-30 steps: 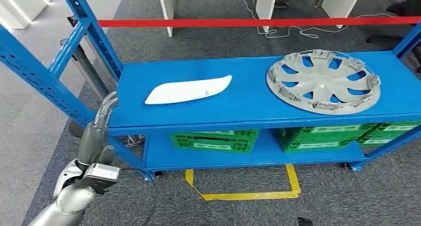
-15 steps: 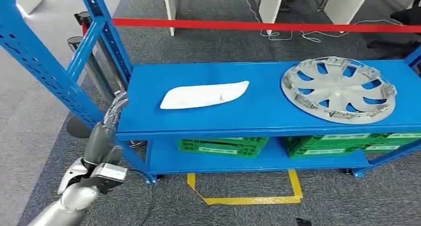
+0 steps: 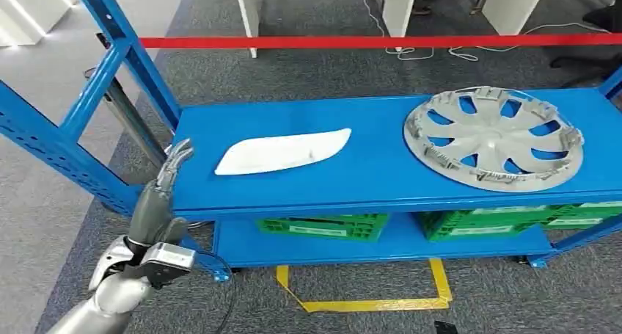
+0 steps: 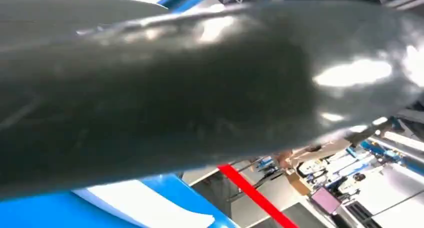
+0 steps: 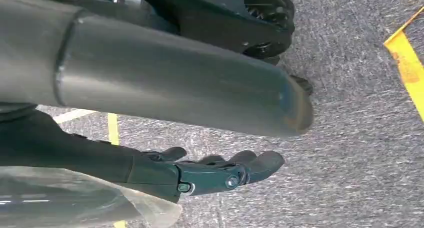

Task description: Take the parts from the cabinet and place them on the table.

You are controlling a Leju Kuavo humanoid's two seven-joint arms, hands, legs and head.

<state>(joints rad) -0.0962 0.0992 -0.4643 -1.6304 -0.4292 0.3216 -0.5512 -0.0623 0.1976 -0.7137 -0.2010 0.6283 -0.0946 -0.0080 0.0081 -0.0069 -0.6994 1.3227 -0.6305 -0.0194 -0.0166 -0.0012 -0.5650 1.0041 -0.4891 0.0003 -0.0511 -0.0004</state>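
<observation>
Here the white trim part [image 3: 282,150] lies flat on the blue shelf [image 3: 381,169], left of the hubcap [image 3: 493,136].
It looks light, thin and slippery, so an edge pinch seems best; the left hand [image 3: 158,202] has its fingers released, and the right hand [image 5: 220,173] hangs empty.

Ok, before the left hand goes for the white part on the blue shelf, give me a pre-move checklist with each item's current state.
1. Long white curved plastic part lies flat on the blue metal shelf's top deck, nothing on it: ok.
2. Left hand empty, fingers extended: ok.
3. Left hand touching the part: not ok; it is at the shelf's left front edge, apart from the part.
4. Silver spoked wheel cover well apart from the white part: ok.
5. Right hand free, hanging over grey carpet, fingers loosely apart: ok.
6. Left wrist view usable for guiding the grasp: not ok, mostly blocked by a dark surface.
</observation>
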